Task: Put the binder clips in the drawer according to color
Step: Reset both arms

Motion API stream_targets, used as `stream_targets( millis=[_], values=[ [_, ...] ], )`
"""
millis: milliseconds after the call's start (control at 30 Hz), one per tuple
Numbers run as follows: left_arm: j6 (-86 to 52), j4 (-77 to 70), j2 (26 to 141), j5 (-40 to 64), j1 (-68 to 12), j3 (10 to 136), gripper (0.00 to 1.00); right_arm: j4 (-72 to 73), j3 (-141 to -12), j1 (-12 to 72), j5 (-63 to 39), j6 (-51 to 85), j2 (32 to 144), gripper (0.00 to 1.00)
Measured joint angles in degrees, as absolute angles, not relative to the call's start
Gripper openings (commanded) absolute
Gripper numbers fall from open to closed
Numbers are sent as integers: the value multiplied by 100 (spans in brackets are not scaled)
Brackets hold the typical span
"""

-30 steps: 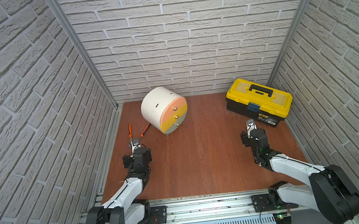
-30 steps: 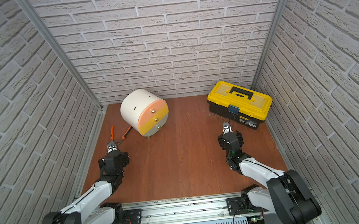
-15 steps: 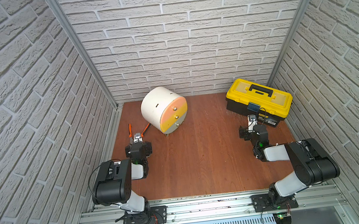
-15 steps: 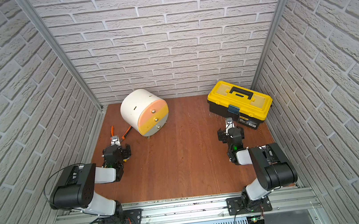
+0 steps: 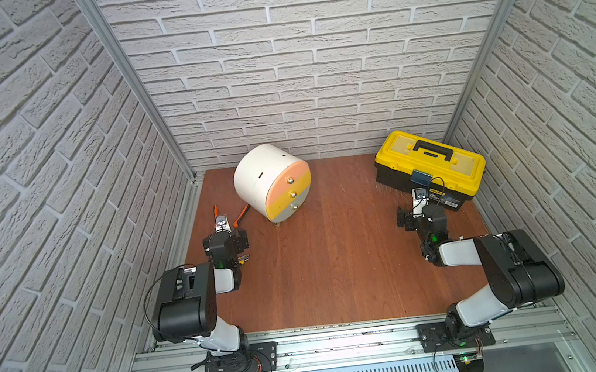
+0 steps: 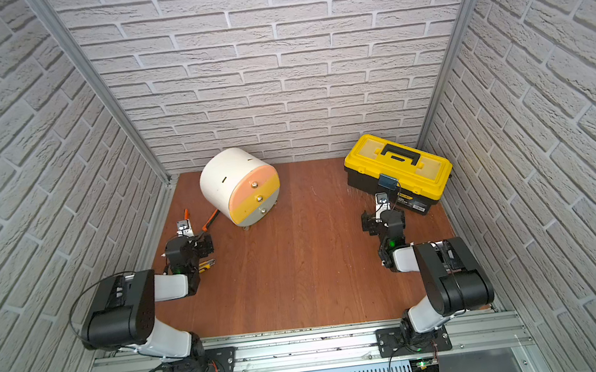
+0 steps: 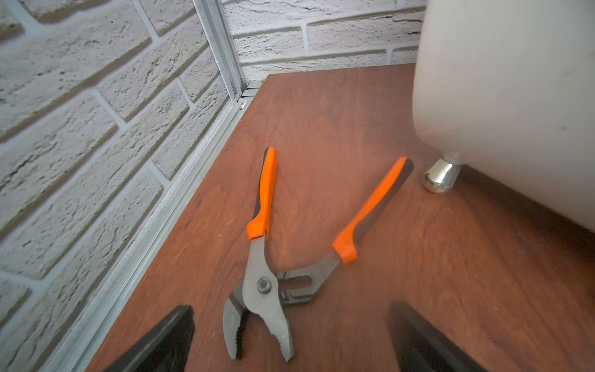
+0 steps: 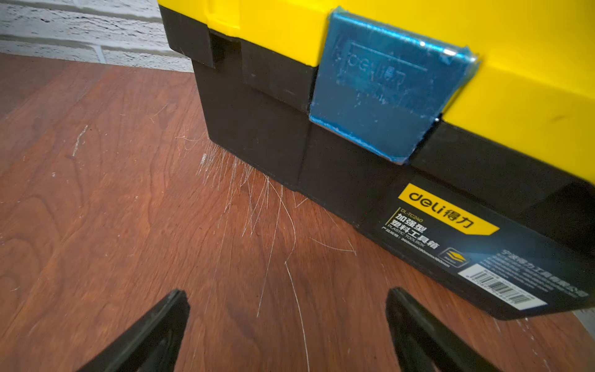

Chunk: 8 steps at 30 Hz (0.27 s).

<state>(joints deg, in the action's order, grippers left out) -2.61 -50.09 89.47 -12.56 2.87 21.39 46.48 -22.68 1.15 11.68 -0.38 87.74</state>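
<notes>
In both top views the drawer, a white drum cabinet on small feet, stands at the back of the brown worktop, left of the middle. Its round front is turned towards the robot and slightly to the right. The peach, yellow and grey-green fronts are stacked top to bottom and all pushed in, each with a brass knob. A yellow and black toolbox sits closed in the back right corner. Orange-handled pliers lie just left of the drawer. The left gripper is low over the head of the pliers. The right gripper is low just in front of the toolbox. A small yellow item pokes out from under the left arm; what it is cannot be told.

In the left wrist view the black fingers stand wide apart and hold nothing. The grey head of the pliers lies on the wood between them, its own jaws open and its handles spread away from the camera. One handle ends near a shiny metal foot under the drawer's white wall.

In the right wrist view the fingers are spread wide too, empty, over scratched wood. The toolbox's black base, blue latch and printed label are close ahead.
</notes>
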Motion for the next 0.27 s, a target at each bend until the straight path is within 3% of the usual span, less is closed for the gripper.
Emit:
stream_targets(
  millis=[267],
  values=[
    [-263, -5006, 8947, -1253, 287, 2139, 99, 4582, -2283, 106, 1044, -38, 8777, 99]
  ],
)
